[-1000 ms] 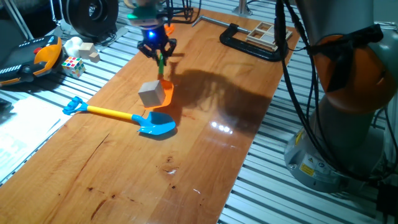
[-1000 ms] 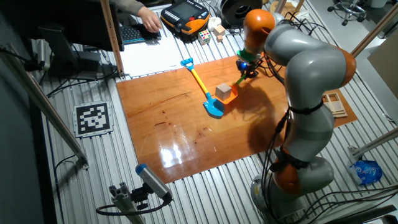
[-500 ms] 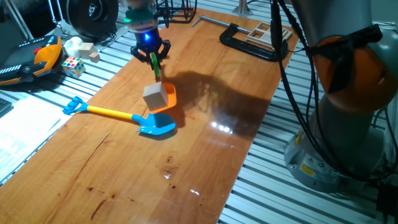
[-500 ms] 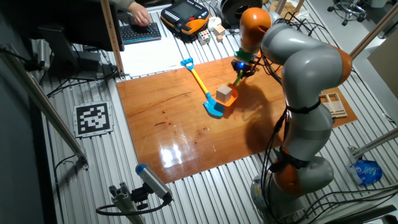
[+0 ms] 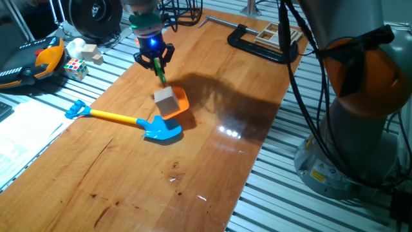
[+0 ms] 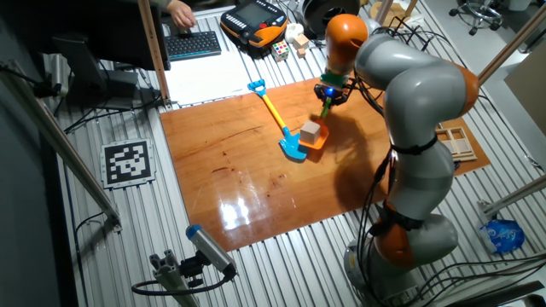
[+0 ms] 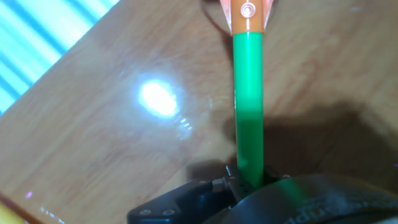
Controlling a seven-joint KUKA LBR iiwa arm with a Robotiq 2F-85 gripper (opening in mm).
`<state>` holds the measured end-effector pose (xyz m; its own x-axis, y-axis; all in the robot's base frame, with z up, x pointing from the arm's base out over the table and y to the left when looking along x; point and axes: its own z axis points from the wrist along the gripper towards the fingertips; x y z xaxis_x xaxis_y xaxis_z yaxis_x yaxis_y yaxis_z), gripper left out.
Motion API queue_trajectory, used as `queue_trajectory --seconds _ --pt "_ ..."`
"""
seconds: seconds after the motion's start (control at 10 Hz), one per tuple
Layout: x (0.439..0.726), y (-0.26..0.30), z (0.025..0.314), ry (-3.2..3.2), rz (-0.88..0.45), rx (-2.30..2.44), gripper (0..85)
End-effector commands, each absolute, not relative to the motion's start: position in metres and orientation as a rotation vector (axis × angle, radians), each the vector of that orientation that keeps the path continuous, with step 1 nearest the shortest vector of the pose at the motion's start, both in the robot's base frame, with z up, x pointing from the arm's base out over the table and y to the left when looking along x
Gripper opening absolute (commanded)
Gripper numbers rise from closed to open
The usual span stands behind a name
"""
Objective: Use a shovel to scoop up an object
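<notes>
My gripper is shut on the green shaft of the shovel. Its orange scoop blade is held just above the wooden table and carries the light-brown wooden cube. In the other fixed view the gripper is at the table's far side, with the cube on the blade just below it. In the hand view only the shaft and the orange neck show; the cube is out of view there.
A blue-bladed toy shovel with a yellow shaft lies just left of the orange blade, its blade nearly touching. A black clamp lies at the table's far end. A multicoloured puzzle cube and wooden blocks sit off the table's left.
The gripper has moved slightly left and nearer, and swung the shovel. The blade with the cube on it has shifted right, away from the blue shovel's blade.
</notes>
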<state>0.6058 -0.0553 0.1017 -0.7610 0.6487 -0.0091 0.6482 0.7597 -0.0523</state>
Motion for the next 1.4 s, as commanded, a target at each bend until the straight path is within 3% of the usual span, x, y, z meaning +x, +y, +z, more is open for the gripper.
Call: queue_trajectory --seconds 0.0,0.6,1.3 --pt "0.607 -0.053 0.1 -3.146 0.082 -0.028 0.0" --pt "0.612 -0.049 0.088 -3.112 0.175 0.492 0.0" --pt "0.608 -0.051 0.063 -3.086 0.092 0.561 0.0"
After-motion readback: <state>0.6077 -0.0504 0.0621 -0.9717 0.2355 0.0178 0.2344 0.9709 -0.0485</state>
